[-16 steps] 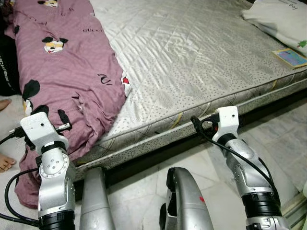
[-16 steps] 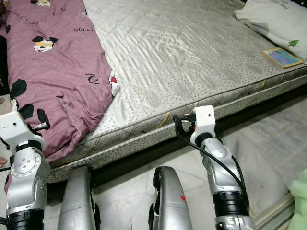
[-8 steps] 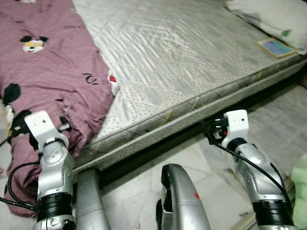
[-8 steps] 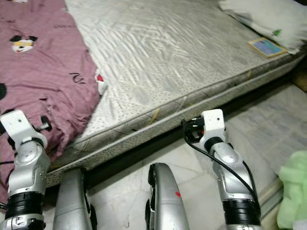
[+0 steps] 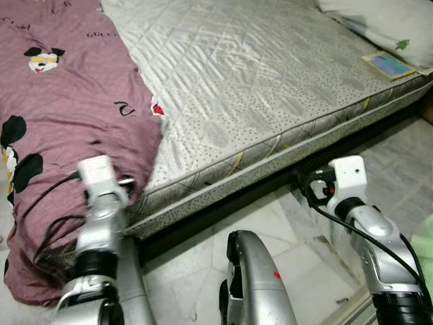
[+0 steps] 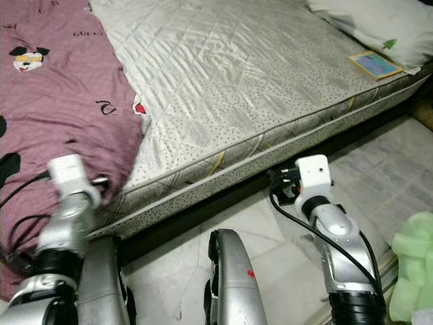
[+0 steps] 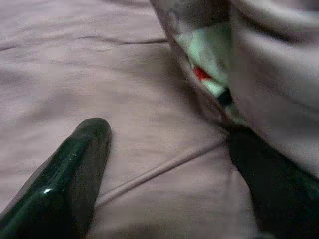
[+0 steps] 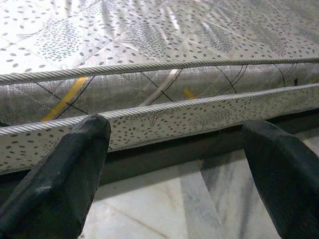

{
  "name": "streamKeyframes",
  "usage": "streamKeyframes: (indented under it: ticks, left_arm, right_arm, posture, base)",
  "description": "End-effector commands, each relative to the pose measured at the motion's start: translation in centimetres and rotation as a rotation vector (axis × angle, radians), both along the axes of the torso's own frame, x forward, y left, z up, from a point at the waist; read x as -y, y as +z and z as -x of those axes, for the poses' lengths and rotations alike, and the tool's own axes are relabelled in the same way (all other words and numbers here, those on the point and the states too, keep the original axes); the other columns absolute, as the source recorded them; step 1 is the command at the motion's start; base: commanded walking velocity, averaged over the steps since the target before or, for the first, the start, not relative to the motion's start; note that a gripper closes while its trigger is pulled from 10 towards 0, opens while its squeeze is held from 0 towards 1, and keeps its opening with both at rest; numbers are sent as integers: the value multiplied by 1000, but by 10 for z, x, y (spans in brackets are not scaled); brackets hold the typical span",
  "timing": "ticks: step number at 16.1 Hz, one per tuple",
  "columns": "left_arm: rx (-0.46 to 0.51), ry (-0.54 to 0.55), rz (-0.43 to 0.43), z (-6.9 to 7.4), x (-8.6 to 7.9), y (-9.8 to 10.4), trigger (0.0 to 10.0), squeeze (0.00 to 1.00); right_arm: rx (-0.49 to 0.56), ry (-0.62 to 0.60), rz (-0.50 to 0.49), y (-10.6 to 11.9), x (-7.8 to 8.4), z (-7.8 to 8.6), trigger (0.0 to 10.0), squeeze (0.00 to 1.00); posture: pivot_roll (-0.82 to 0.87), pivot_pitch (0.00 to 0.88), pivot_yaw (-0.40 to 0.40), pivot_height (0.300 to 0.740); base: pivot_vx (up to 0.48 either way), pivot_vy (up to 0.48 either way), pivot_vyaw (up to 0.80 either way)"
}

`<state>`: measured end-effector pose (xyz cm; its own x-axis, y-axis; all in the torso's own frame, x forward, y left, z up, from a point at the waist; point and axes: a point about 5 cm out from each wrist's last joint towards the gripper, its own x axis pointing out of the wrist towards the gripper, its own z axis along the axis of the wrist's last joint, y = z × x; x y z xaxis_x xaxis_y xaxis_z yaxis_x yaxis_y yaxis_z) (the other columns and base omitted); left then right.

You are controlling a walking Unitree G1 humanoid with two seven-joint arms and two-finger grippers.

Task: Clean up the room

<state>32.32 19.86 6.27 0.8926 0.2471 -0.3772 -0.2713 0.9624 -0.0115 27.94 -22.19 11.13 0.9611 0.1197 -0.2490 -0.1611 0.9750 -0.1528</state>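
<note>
A purple blanket (image 5: 61, 115) printed with cartoon mice lies along the left side of the bare grey mattress (image 5: 257, 81) and hangs over its near edge toward the floor. My left arm (image 5: 100, 203) reaches down to that hanging edge. In the left wrist view my left gripper (image 7: 167, 149) is open, its fingers (image 7: 75, 169) spread close over the purple blanket (image 7: 149, 89). My right gripper (image 8: 177, 144) is open and empty, held well above the floor and facing the mattress side (image 8: 164, 89). The right arm (image 5: 358, 217) stands at the right.
A white pillow (image 5: 379, 20) and a small colourful booklet (image 5: 388, 65) lie at the mattress's far right corner. A light green cloth (image 6: 414, 257) lies on the marble floor (image 5: 270, 217) at the right edge. My silver legs (image 5: 254, 284) stand before the dark bed base.
The camera has swung a little to the right. My left arm has moved in toward the blanket's hanging edge and looks blurred. The right arm stays by the bed's side.
</note>
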Motion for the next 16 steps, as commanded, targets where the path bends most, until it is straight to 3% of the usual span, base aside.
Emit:
streamKeyframes:
  ticks: [1, 5, 10, 11, 13, 14, 15, 16]
  left_arm:
    - [10, -147, -59, -7, 27, 1, 10000, 0]
    - [4, -431, -237, -1, 67, -6, 10000, 0]
    - [125, -722, -291, 19, 97, -3, 10000, 0]
    - [188, -732, -317, 17, 96, 7, 10000, 0]
    - [414, -594, -353, 3, 82, 50, 10000, 0]
    - [448, -570, -360, 1, 78, 58, 10000, 0]
    - [562, -471, -392, -5, 62, 84, 10000, 0]
    - [600, -372, -393, -9, 49, 96, 10000, 0]
  right_arm:
    - [4, -2, 10, 4, 2, 1, 10000, 0]
    - [14, 12, -7, 2, -8, -3, 10000, 0]
    - [21, 7, -39, -3, -19, -10, 10000, 0]
    - [27, 5, -49, -4, -22, -13, 10000, 0]
    - [36, -4, -61, -5, -26, -16, 10000, 0]
    - [37, -5, -64, -5, -27, -16, 10000, 0]
    - [40, -10, -70, -7, -27, -16, 10000, 0]
    - [42, -14, -73, -7, -27, -16, 10000, 0]
  posture:
    - [-200, 139, -101, 536]
    - [-182, 119, -89, 536]
    - [-138, 81, -59, 536]
    - [-128, 75, -54, 536]
    - [-116, 69, -45, 536]
    - [-111, 67, -41, 536]
    - [-110, 65, -38, 536]
    - [-110, 65, -38, 536]
  base:
    - [0, 0, 0]
    - [0, 0, 0]
    - [0, 0, 0]
    - [0, 0, 0]
    - [0, 0, 0]
    - [0, 0, 0]
    - [0, 0, 0]
    - [0, 0, 0]
